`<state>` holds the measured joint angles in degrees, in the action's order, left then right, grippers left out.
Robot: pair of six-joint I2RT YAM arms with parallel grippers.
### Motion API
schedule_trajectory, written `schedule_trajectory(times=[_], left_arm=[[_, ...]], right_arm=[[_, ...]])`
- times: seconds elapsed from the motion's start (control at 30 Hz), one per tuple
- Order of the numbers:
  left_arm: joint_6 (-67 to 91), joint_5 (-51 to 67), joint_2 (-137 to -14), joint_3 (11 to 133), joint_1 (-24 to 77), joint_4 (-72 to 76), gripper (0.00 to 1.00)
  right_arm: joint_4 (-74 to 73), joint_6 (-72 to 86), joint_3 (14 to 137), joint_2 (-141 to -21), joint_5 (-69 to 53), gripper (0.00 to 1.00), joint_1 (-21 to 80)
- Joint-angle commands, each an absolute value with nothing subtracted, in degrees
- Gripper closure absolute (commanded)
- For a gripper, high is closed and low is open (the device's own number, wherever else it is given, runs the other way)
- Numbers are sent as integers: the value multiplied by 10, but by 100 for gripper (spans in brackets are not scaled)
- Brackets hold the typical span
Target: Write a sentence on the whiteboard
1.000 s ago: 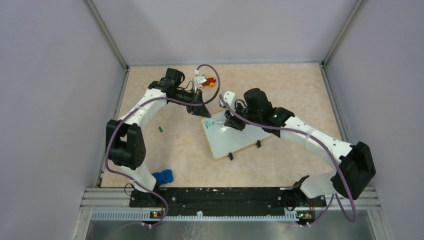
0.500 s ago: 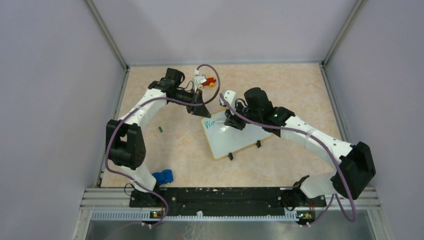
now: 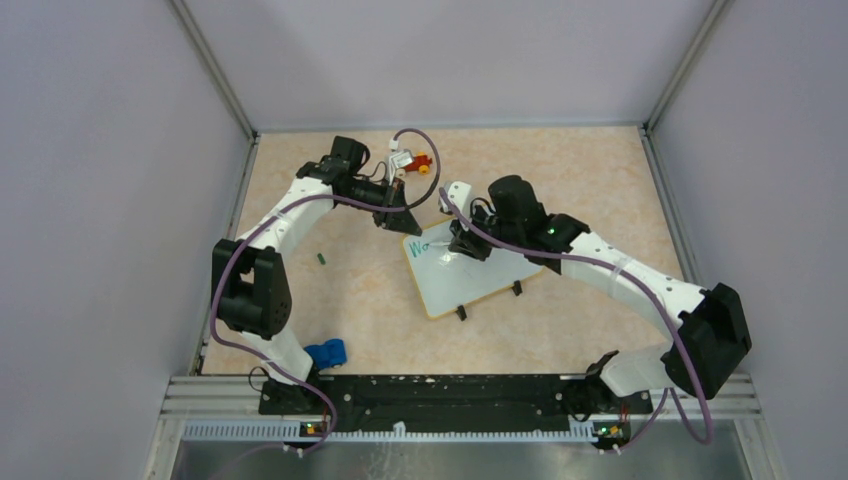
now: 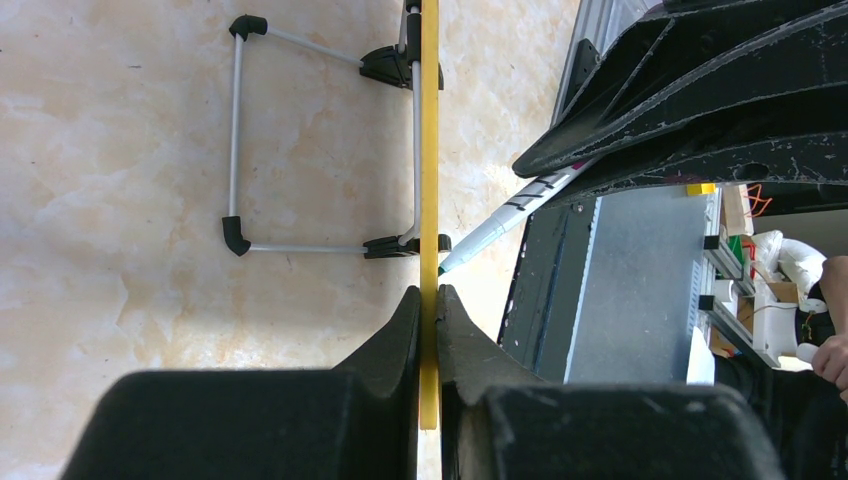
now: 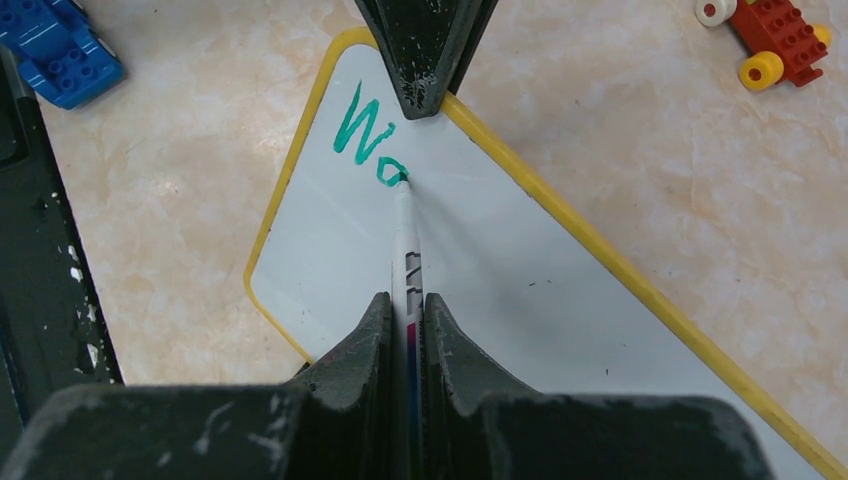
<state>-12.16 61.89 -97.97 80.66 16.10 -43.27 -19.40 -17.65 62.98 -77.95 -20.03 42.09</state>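
Note:
The whiteboard [image 3: 470, 268] with its thin yellow rim stands propped up on the tan table; it also shows in the right wrist view [image 5: 560, 290]. Green lettering "Wo" [image 5: 362, 135] stands at its upper left corner. My right gripper [image 5: 408, 305] is shut on a white marker [image 5: 405, 240] whose green tip touches the "o". My left gripper [image 4: 428, 300] is shut on the board's yellow rim [image 4: 429, 150], seen edge-on, at the far corner [image 3: 405, 228]. The board's black feet and wire stand [image 4: 300, 140] show in the left wrist view.
A red and yellow toy brick car [image 3: 424, 163] lies behind the board. A blue toy brick [image 3: 326, 353] sits near the left arm's base. A small green marker cap [image 3: 322, 258] lies on the table at the left. Grey walls enclose the table.
Almost nothing differs; both arms hold their places, with the marker tip at the "o".

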Motion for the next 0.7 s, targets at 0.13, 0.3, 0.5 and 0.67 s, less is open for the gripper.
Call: schedule_trajectory(times=[0.13,0.3,0.5,0.67], left_arm=[[-131,618,-968,802,167,-431,100],[-131,618,-967,802,167,-431,100],[-132,617,-967,801,167,-431,100],[-132,617,-964,800,167,-431,100]], right_arm=[[-194,-189,617,-759,-201,100,414],[-194,-190,612,-753,-196,100,414],[-196,-188,622,-748,-185,100,413],[-202,-185,639,-741,-191,100,413]])
